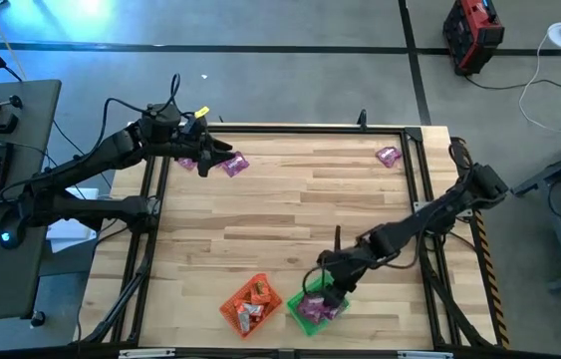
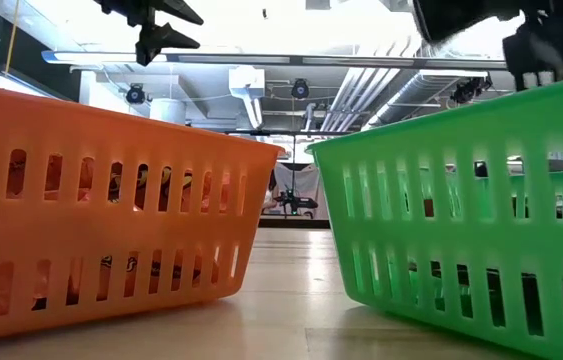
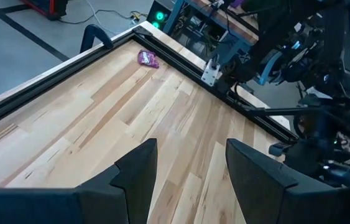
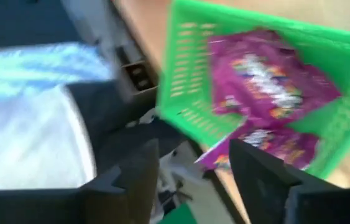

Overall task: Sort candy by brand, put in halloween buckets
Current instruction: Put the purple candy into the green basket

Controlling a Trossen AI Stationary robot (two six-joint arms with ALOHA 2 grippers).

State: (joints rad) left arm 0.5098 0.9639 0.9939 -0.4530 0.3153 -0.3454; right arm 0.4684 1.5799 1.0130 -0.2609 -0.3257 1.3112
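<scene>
Right under the right gripper (image 1: 332, 291) sits the green bucket (image 1: 295, 302), with purple candy (image 4: 268, 84) inside, partly blurred. Its fingers are spread apart and hold nothing. Beside it, the orange bucket (image 1: 232, 311) holds orange-red packets (image 1: 253, 304). Far across, the left gripper (image 1: 216, 158) also gapes, empty, near two purple packets (image 1: 234, 165).

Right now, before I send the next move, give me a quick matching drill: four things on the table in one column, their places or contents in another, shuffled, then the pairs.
1. green bucket
2. orange bucket
3. left gripper
4. right gripper

A. holds orange-red packets
B. open above the green bucket
C. holds purple packets
D. open at the far left edge, by two purple packets

Pairs: 1-C, 2-A, 3-D, 4-B
</scene>
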